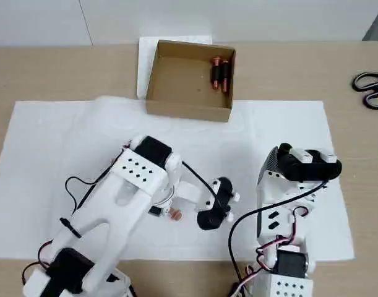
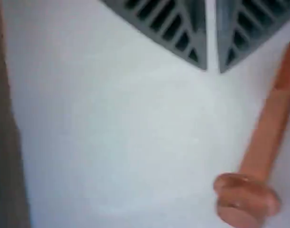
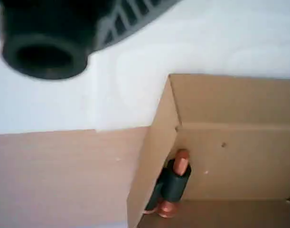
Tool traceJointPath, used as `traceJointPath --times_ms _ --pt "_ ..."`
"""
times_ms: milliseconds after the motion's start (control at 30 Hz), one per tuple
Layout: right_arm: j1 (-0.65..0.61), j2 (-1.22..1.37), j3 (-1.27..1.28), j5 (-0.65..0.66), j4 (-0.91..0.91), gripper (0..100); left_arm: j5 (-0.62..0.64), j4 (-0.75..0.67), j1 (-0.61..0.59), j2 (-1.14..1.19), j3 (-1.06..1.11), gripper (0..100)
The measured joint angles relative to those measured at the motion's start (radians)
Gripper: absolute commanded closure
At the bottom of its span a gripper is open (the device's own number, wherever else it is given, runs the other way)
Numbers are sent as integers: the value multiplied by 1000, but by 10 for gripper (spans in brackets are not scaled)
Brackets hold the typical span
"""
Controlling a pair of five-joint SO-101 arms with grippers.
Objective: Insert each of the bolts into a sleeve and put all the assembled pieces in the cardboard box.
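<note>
1. Light wooden table (image 1: 28,68) with a white paper sheet (image 1: 65,130) spread over it. A pair of black-handled scissors (image 1: 371,90) lies at the table's far right edge, off the sheet.
2. The brown cardboard box (image 1: 189,110) stands open at the sheet's far edge. The assembled pieces (image 1: 221,73), copper bolts seated in black sleeves, lie against its right inner wall. In the right wrist view one of them (image 3: 175,183) rests in a corner of the box.
3. The left gripper (image 2: 211,66) is folded down under its arm, low over the sheet. Its grey ribbed fingers (image 2: 182,33) are drawn together with only a narrow slit between the tips and nothing in that slit.
4. A loose copper-coloured bolt with a round head (image 2: 263,137) lies flat on the sheet just beside those tips, its shank end toward one finger. Contact there cannot be judged. The high view puts this bolt (image 1: 174,214) on the paper close under the left arm's wrist.
5. The right gripper (image 1: 269,166) is raised near the sheet's right side and clenched on a black cylindrical sleeve (image 3: 45,54). The sleeve's open bore faces the wrist camera, and a grey ribbed finger (image 3: 130,14) lies against it.
6. The held sleeve and the loose bolt are well apart, and the box is beyond both.
</note>
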Motion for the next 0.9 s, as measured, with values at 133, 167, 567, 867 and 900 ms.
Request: traceJointPath --times_ms 133,167,567,867,900 --pt "44 0 0 0 -26 991 0 0 -5 -2 3 993" --pt "75 0 0 0 -40 991 0 0 -5 -2 3 993" --pt "328 0 0 0 -38 991 -12 0 -6 -2 18 992" --pt "376 0 0 0 -35 991 -14 0 -26 52 58 902" --pt "377 0 0 0 -35 991 -14 0 -34 69 58 878"
